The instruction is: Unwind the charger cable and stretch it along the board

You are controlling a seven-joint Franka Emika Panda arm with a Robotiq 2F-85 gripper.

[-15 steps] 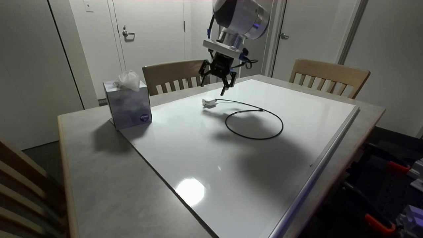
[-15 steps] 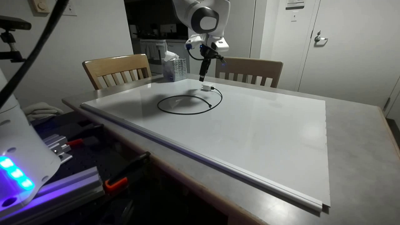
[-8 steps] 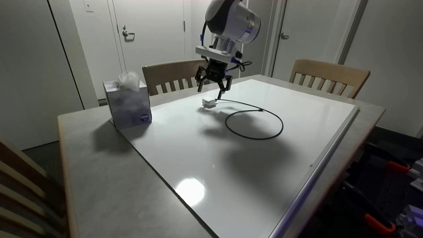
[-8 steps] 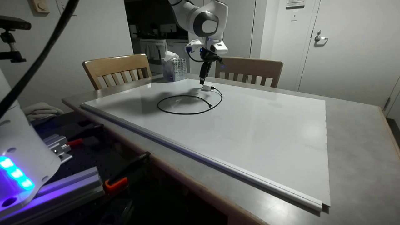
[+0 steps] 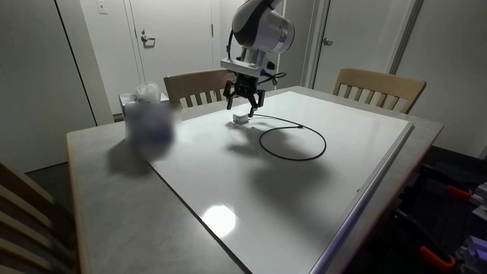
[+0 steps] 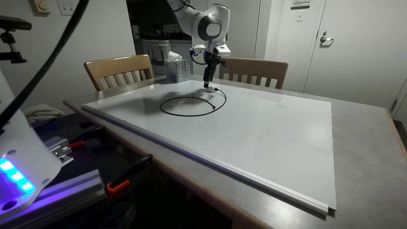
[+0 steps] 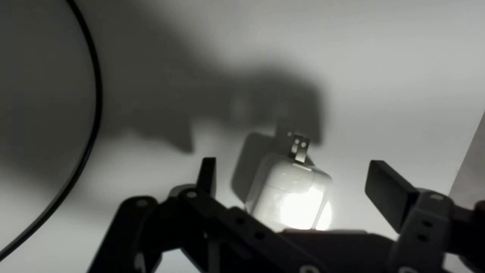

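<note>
The charger cable lies on the white board [image 5: 213, 171] in one loose loop [image 5: 295, 160], also seen in an exterior view [image 6: 187, 116] and partly in the wrist view [image 7: 99, 91]. Its whitish plug block [image 5: 240, 118] lies at the board's edge nearest a chair, with metal prongs showing in the wrist view [image 7: 265, 197]. My gripper [image 5: 240, 111] is open just above the plug block. In the wrist view the fingers [image 7: 293, 176] stand apart on either side of the plug block, with gaps on both sides. The plug block's cable end is hidden behind the gripper there.
A tissue box [image 6: 178, 71] stands at a board corner; its front is blurred in an exterior view. A raised metal rail [image 6: 203, 157] runs along one long board edge. Wooden chairs [image 6: 120, 70] stand round the grey table [image 6: 365, 152]. Clamps with orange parts [image 6: 118, 188] sit by the robot base.
My gripper has come down over the plug block, shifting a little left in an exterior view. It stays open. The cable and plug block have not moved.
</note>
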